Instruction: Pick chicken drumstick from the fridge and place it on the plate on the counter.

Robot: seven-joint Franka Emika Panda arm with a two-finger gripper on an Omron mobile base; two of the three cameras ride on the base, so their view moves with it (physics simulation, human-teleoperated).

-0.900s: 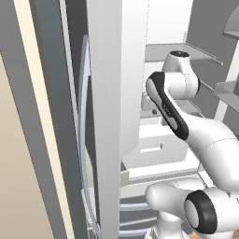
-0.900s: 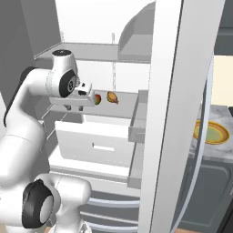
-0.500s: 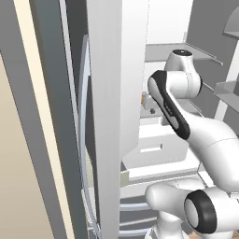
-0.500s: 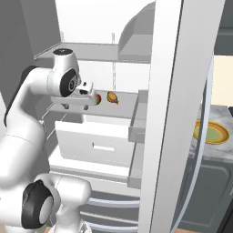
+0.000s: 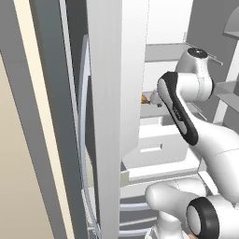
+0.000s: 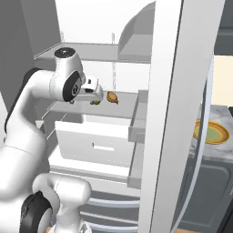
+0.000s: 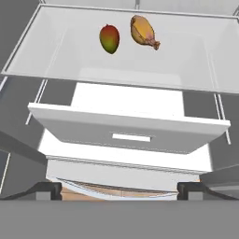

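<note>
Chicken drumstick (image 7: 143,31): we see a small brown-orange lump lying on a glass fridge shelf (image 7: 186,65), thick end toward the mango, narrow end pointing away from it. In the right base view it sits at (image 6: 112,97), just past the hand.

Arm pose: our white arm rises from the base, bends at a dark-banded elbow and reaches into the open fridge (image 6: 168,91), with the wrist level with the shelf. The hand looks forward and down across the shelf and the drawer under it.

Gripper (image 7: 119,189): we see two dark finger tips (image 7: 46,189) at the bottom corners of the hand view, spread wide apart with nothing between them. In the right base view the gripper (image 6: 95,96) is at the near edge of the shelf.

Drumstick relative to gripper: ahead of the gripper and a little to one side, farther in on the shelf, not touching the fingers.

Mango (image 7: 109,38): a red-and-green fruit just beside the drumstick, apart from it, also ahead of the gripper.

Drawer (image 7: 130,130): a white drawer pulled out below the shelf, directly under the gripper's line of sight.

Plate (image 6: 211,132): orange-rimmed with a pale green centre, on the marble counter (image 6: 200,148), well off to the gripper's right beyond the fridge door (image 6: 173,136).
</note>
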